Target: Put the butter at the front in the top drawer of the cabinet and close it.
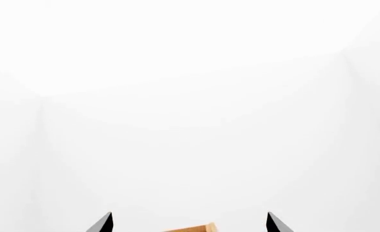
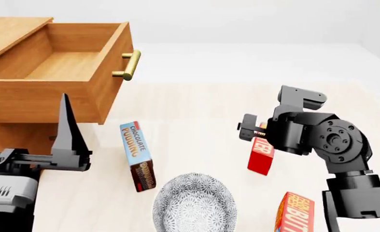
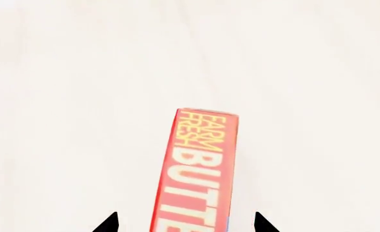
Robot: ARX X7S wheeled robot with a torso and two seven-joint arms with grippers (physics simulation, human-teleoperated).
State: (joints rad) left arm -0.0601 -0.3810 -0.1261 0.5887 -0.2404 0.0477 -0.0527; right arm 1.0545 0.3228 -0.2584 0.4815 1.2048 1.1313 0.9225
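Top drawer (image 2: pixel 61 63) of the cabinet (image 2: pixel 12 130) stands pulled out, nothing visible inside. My left claw (image 2: pixel 22 121) idles beside it, prongs apart, empty. Pudding box (image 2: pixel 138 155) and patterned bowl (image 2: pixel 195 203) sit mid-table. My right claw (image 3: pixel 185 224) straddles a butter (image 3: pixel 199 169) carton, prongs apart, not clamped. A second carton (image 2: pixel 296 212) lies nearer the table's front edge. Grasp, placement and closing remain.

- The butter (image 2: pixel 261 153) by my right hand (image 3: pixel 184 223) — red, with yellow-orange lettering.
- The top drawer (image 2: pixel 67 67): orange-brown wood, brass handle (image 2: pixel 129 65).
- Pudding box (image 2: pixel 138 155) — blue and brown.
- Bowl (image 2: pixel 195 204): grey-and-white speckled pattern.
- Pale cream table (image 2: pixel 196 111).
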